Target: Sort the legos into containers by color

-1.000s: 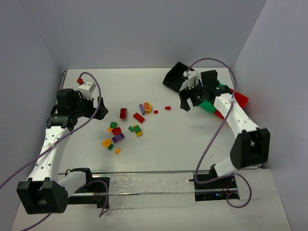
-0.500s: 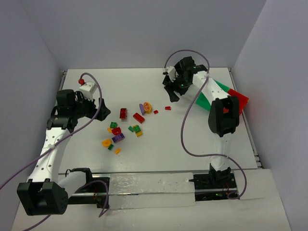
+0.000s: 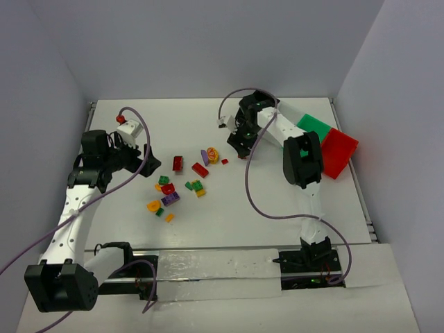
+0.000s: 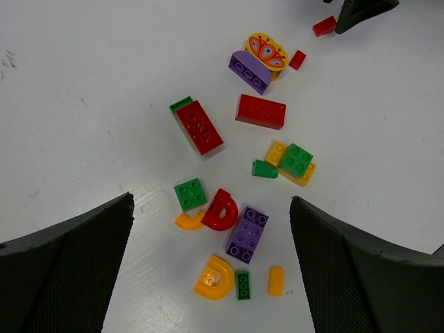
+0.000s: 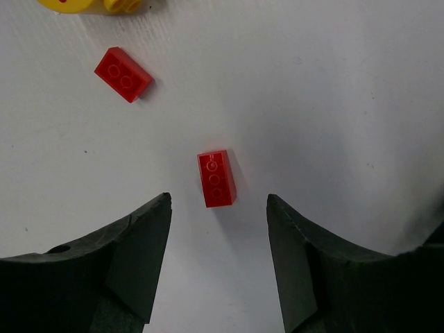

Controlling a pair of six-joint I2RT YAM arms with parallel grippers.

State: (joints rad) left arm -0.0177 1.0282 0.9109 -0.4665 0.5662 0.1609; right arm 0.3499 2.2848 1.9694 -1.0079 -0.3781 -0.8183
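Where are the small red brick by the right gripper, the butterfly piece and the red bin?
small red brick (image 5: 216, 179), right wrist view, studded top face.
butterfly piece (image 4: 267, 50), left wrist view, printed top.
red bin (image 3: 340, 151), top external view, bare red side.

The top camera is looking down from above and behind the arms, taking in the whole table (image 3: 222, 222). The left wrist camera is hovering fairly high, facing down on the legos (image 4: 264, 168). The right wrist camera is sitting close over one red brick (image 5: 216, 178). That red brick (image 4: 324, 26) is also showing in the left wrist view's far right corner.
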